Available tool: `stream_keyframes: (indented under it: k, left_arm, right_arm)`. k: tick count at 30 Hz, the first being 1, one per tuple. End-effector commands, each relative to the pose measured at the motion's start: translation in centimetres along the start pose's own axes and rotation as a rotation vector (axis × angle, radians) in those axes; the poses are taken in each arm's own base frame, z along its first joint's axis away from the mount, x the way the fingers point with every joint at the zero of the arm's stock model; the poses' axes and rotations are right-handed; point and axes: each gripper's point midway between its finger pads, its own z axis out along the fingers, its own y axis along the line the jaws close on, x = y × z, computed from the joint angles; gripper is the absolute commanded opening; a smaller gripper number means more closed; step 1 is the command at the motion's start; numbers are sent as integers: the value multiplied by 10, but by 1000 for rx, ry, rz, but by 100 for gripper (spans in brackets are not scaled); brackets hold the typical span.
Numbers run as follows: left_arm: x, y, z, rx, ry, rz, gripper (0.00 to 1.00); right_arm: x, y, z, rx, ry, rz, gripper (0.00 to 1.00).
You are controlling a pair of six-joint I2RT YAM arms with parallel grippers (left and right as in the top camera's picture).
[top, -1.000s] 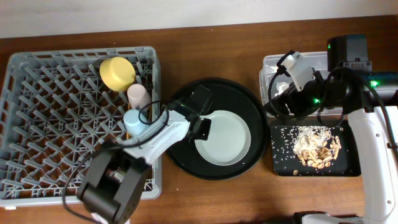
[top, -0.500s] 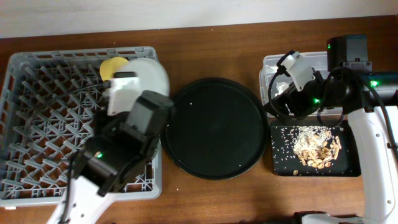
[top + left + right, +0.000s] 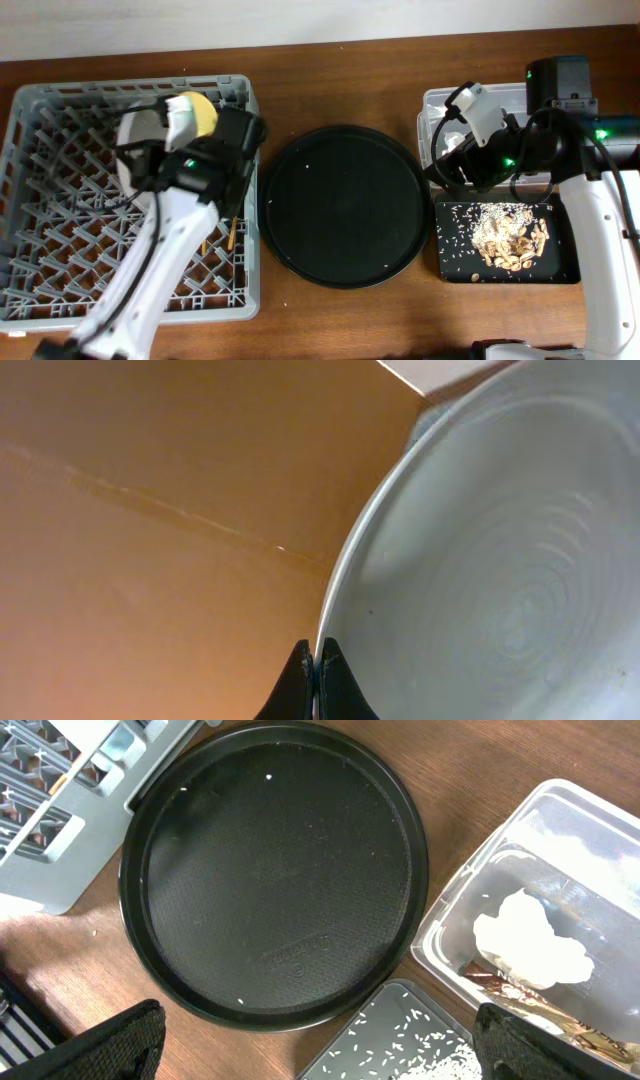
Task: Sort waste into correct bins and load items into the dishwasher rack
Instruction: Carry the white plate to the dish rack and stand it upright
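Seen from overhead, the left arm (image 3: 160, 250) reaches from the near edge across the grey dishwasher rack (image 3: 60, 200), carrying a pale round plate (image 3: 133, 150) that stands on edge above the rack's far pegs. A yellow bowl (image 3: 203, 112) sits just behind it in the rack's far right corner, half covered by the wrist, and two wooden chopsticks (image 3: 232, 232) lie among the pegs near the right wall; whatever else lies under the arm is hidden. A large round black tray (image 3: 340, 205) sits on the table beside the rack. At far right the right arm (image 3: 600, 220) hangs over a clear plastic tub (image 3: 432, 105), with a small black tray (image 3: 560, 272) of beige food scraps (image 3: 510, 240) just in front of it. From the left wrist, the left gripper (image 3: 316, 665) has its fingers pinched together on the plate's rim, the plate filling the right of the frame against a blurred orange-brown surface; a pale patch at the top edge is too cut off to identify. From the right wrist, the right gripper (image 3: 320, 1055) has its fingers (image 3: 100, 1050) spread wide in the lower corners, grasping nothing. Below it lies the round tray, and in the tub lie a crumpled white tissue (image 3: 528, 940) and a brown-gold wrapper (image 3: 540, 1010), blurred through the plastic wall. A corner of the rack shows at upper left.
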Motion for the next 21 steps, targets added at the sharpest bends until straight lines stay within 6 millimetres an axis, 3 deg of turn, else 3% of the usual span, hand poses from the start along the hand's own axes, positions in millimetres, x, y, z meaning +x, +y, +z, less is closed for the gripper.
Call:
stream_keyframes:
  k: [1, 10, 11, 13, 15, 16, 21]
  left_arm:
    - [3, -41, 10, -30, 32, 167, 0]
    - [30, -73, 14, 17, 115, 134, 1]
    - [30, -75, 14, 26, 118, 126, 5]
    - [28, -79, 14, 38, 118, 98, 36]
    - [27, -84, 14, 60, 122, 69, 87]
    - [28, -88, 14, 78, 129, 54, 99]
    - [34, -107, 20, 250, 233, 37, 99]
  right_arm:
    - [-4, -1, -7, 22, -17, -16, 99]
    - [-4, -1, -7, 22, -17, -16, 99]
    - [-4, -1, -7, 22, -17, -16, 99]
    - [-4, -1, -7, 22, -17, -16, 99]
    - [-4, -1, -7, 22, -17, -16, 99]
    - [-4, -1, -7, 22, -17, -16, 99]
    - [-4, -1, -7, 22, -17, -16, 99]
